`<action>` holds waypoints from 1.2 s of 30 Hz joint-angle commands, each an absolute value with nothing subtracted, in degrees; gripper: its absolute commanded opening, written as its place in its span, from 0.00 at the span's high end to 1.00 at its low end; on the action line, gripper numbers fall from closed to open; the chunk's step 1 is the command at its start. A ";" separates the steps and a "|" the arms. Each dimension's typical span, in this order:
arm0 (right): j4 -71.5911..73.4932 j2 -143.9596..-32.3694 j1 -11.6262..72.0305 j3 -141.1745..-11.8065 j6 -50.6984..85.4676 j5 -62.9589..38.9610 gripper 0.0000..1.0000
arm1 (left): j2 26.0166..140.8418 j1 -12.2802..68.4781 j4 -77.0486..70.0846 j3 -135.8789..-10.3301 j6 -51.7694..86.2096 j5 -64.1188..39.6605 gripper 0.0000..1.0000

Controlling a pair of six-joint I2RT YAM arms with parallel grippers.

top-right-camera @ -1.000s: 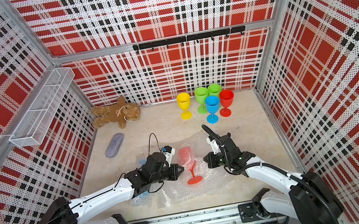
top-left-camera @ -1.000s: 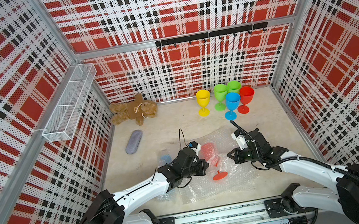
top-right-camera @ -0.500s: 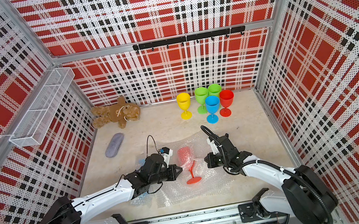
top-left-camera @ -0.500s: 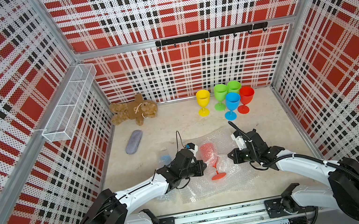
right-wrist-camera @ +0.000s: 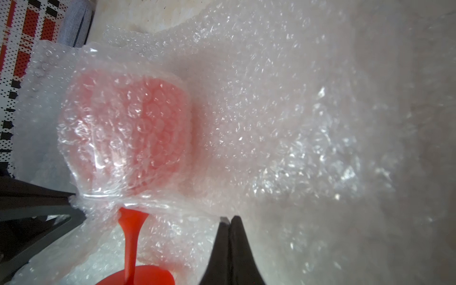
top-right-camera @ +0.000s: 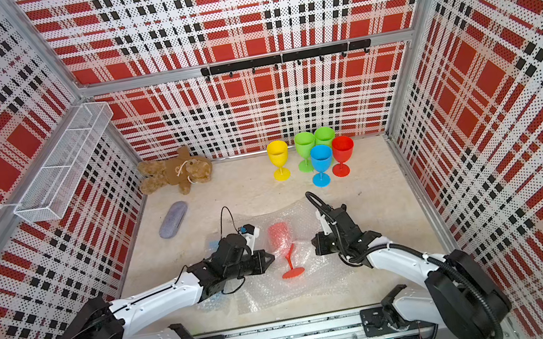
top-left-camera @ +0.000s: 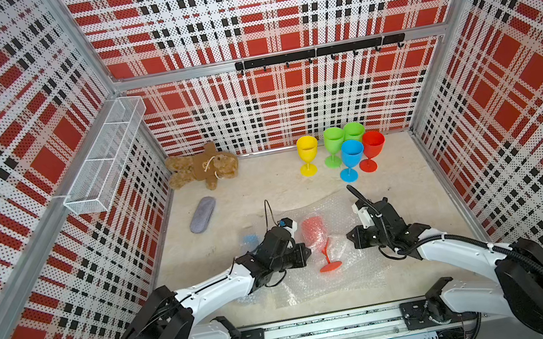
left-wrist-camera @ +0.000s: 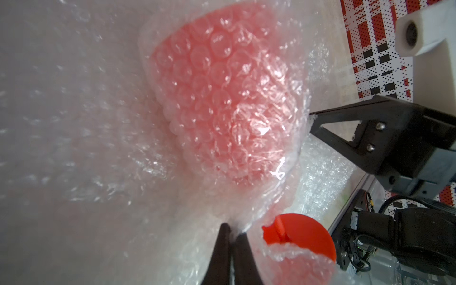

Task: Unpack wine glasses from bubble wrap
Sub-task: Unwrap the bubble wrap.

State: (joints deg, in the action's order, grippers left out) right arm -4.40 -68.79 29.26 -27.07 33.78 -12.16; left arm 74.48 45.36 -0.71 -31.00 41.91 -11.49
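Lower centre in a top view: a red wine glass (top-left-camera: 331, 265) lies on the worktop (top-left-camera: 265, 186), its bowl swaddled in bubble wrap (top-left-camera: 312, 230), foot bare. The left pincer (top-left-camera: 309, 251) and right pincer (top-left-camera: 349, 235), both closed, nip the wrap's edges. Uneven tugging could drag or roll the glass, or the film could slip free.

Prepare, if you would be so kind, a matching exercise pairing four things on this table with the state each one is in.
Things:
1. yellow goblet
2. half-wrapped red goblet
3. teddy bear
4. grey case

States:
A. sprawled in a far corner
B. on its side, bowl under bubble wrap
C. upright on its foot
D. flat on the bare tabletop, touching nothing

Pairs: 1-C, 2-B, 3-A, 4-D
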 commanded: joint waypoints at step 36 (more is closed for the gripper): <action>-8.78 -80.83 45.08 -45.09 13.81 -5.65 0.36 | 75.50 46.29 8.97 -35.84 39.47 -6.86 1.00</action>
State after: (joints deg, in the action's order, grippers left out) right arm -9.13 -79.40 44.51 -43.53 15.75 -9.17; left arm 76.03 45.84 8.21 -34.33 40.71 -7.14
